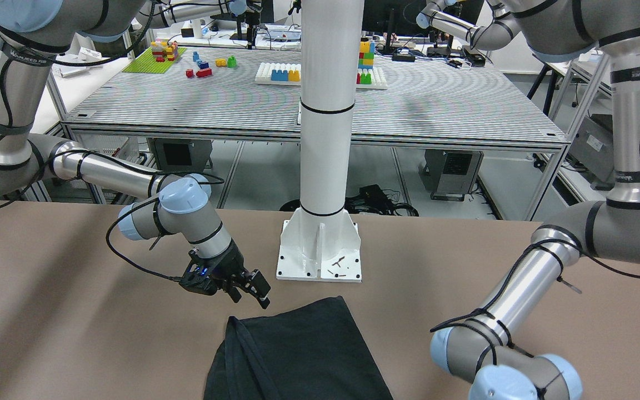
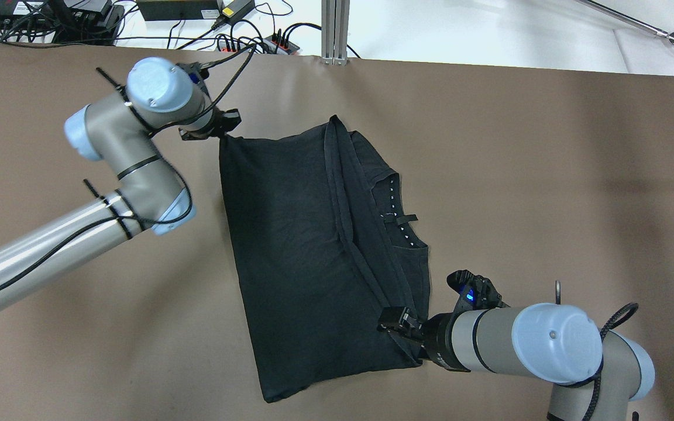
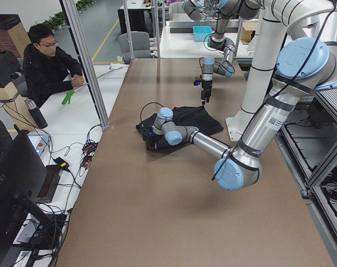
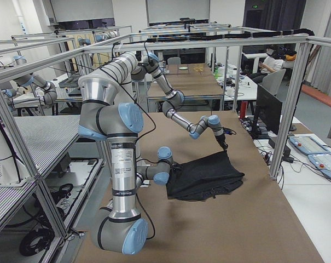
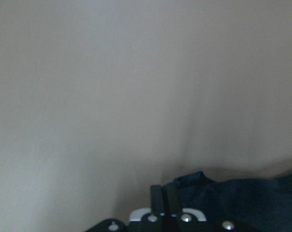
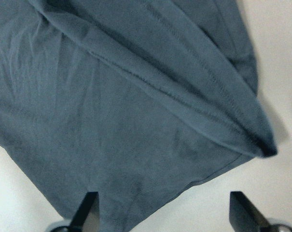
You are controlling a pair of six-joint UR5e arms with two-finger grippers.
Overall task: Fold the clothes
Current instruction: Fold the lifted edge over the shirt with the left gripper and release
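Observation:
The clothes are one black piece lying partly folded in the middle of the brown table, with a seamed layer folded over its right part. My left gripper sits at its far left corner. The left wrist view shows the fingers pressed together with a bit of black fabric beside them. My right gripper hovers over the near right corner. In the right wrist view its fingers stand wide apart above the cloth, and in the front-facing view that gripper is off the fabric.
A white pillar on a base plate stands at the robot's side of the table, close to the cloth. Cables and power strips lie beyond the far edge. A person sits at a side desk. Bare tabletop spreads to both sides.

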